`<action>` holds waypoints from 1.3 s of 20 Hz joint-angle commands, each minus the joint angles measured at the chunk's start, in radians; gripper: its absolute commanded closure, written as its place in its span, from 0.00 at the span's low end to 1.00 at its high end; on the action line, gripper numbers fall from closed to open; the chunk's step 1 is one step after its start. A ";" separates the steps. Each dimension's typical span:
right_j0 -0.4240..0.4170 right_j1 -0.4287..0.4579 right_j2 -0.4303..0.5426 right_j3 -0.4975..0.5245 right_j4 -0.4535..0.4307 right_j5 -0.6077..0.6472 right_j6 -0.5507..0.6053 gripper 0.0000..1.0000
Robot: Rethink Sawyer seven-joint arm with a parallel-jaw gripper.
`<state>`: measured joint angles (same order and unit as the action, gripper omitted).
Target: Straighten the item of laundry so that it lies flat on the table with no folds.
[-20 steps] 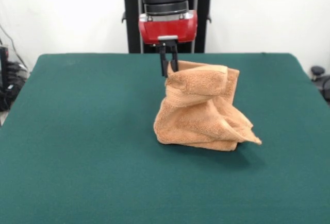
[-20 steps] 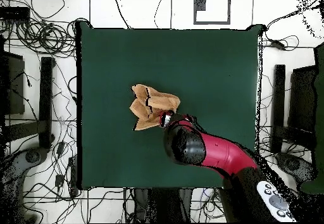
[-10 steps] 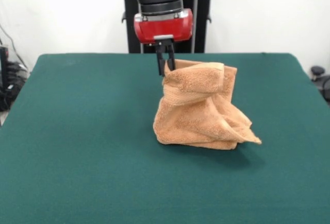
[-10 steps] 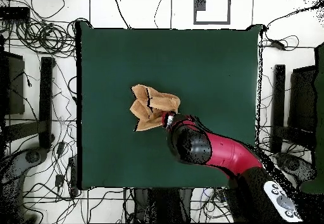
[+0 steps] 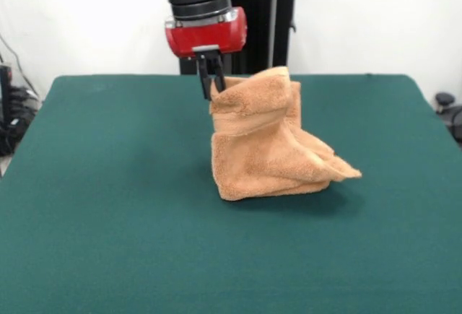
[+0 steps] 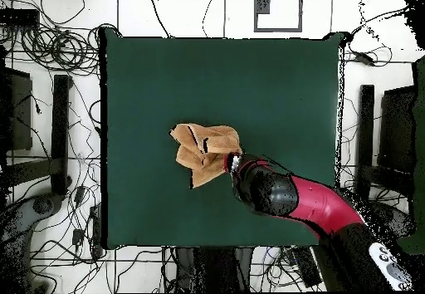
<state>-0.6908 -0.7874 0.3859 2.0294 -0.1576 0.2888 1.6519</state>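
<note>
The item of laundry (image 5: 263, 144), an orange-tan towel, stands bunched up in a tall crumpled heap near the middle of the green table (image 5: 108, 206). Its top corner is lifted. My gripper (image 5: 211, 83) is shut on that raised corner at the heap's upper left in the front view. The towel's lower folds trail onto the cloth to the right. From above, the towel (image 6: 203, 151) lies left of the red arm, and the gripper (image 6: 235, 163) sits at its right edge, mostly covered by the arm.
Bare green cloth surrounds the towel on all sides. Cables and stands (image 6: 50, 108) crowd the floor beyond the table's edges. The arm's red and black body (image 6: 290, 201) reaches in over the table's lower right in the overhead view.
The gripper has moved left and upward in the front view, dragging the held corner with it. The heap now stands taller and narrower and has shifted left.
</note>
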 commanded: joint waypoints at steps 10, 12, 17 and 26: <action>-0.073 0.048 0.157 -0.012 -0.095 0.158 -0.077 1.00; -0.072 0.048 0.158 -0.017 -0.104 0.160 -0.071 1.00; -0.062 0.057 0.159 -0.040 -0.105 0.179 -0.071 1.00; -0.070 0.096 0.182 -0.109 -0.112 0.255 -0.118 1.00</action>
<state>-0.7830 -0.7603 0.4594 1.9867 -0.2145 0.4256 1.6519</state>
